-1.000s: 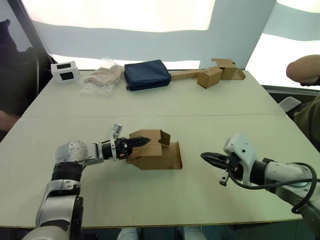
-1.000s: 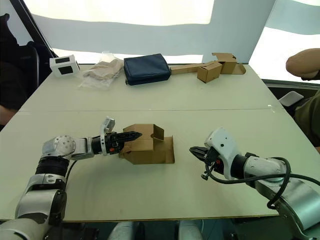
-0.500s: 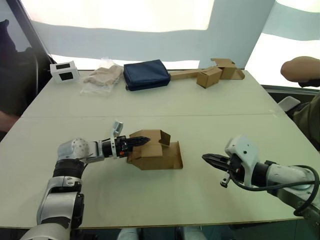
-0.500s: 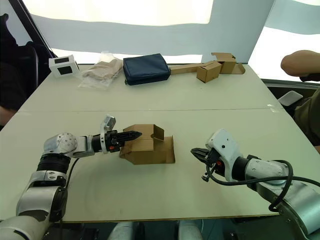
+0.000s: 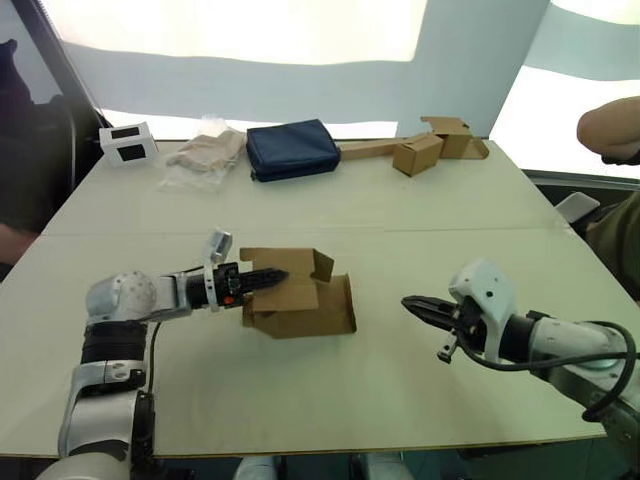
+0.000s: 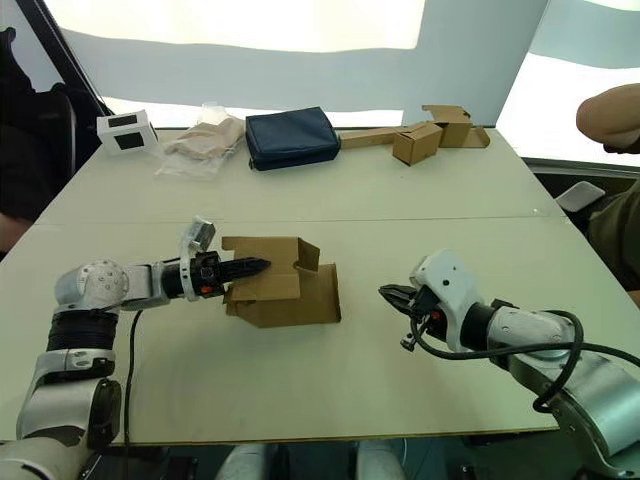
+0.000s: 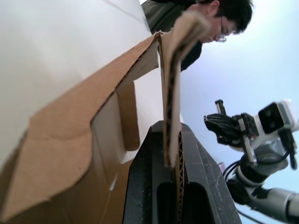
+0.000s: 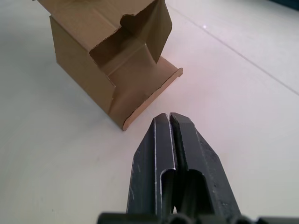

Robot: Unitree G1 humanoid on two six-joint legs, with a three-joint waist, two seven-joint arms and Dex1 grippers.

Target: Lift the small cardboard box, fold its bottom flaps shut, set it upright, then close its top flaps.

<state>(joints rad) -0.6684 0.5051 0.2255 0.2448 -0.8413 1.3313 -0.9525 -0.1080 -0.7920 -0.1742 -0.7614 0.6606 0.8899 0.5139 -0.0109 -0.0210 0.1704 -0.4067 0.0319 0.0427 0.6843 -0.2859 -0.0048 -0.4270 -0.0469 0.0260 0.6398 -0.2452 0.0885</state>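
Note:
The small cardboard box lies on its side at the middle of the table, plain brown, its flaps spread at both ends. At its right end one flap lies flat on the table and another stands up. My left gripper reaches in from the left and is shut on a cardboard panel at the box's left end, which shows pinched between the fingers. My right gripper is shut and empty, a short way right of the box and pointing at it.
Along the far edge lie a white device, a plastic bag, a navy pouch and small boxes joined by a cardboard strip. A person's arm is at the right edge, and another person sits at the left.
My left gripper went from open to shut on the box's left-end panel. It and the box have since shifted a little to the left. The right gripper has barely moved.

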